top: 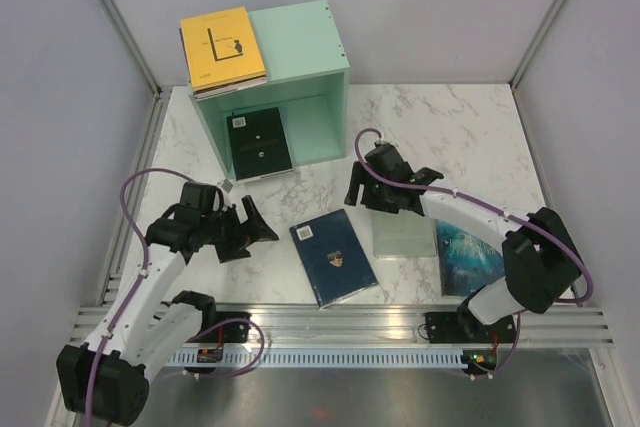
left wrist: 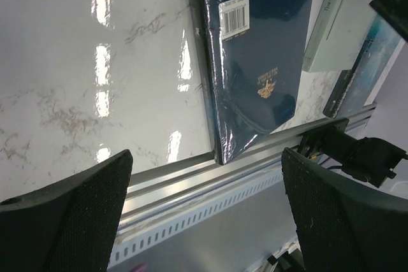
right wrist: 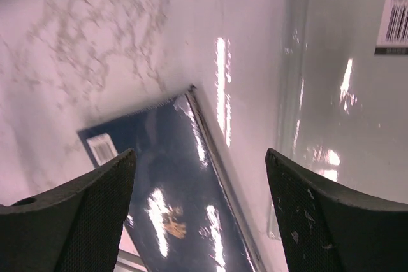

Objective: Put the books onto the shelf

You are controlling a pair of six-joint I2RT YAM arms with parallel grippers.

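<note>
Mint-green shelf [top: 300, 42]; yellow-orange book [top: 222, 47]; black book [top: 258, 143]; navy book [top: 333, 257] with gold emblem; grey-veined white marble table [top: 470, 137].

- Pale mint-green paperback [left wrist: 335, 23]: the spine lettering reads "The Great Gats…", cut off at the picture's edge.
- Dark blue glossy paperback [left wrist: 258, 62]: carries a white barcode label [left wrist: 234, 14], its digits too small to read.
</note>
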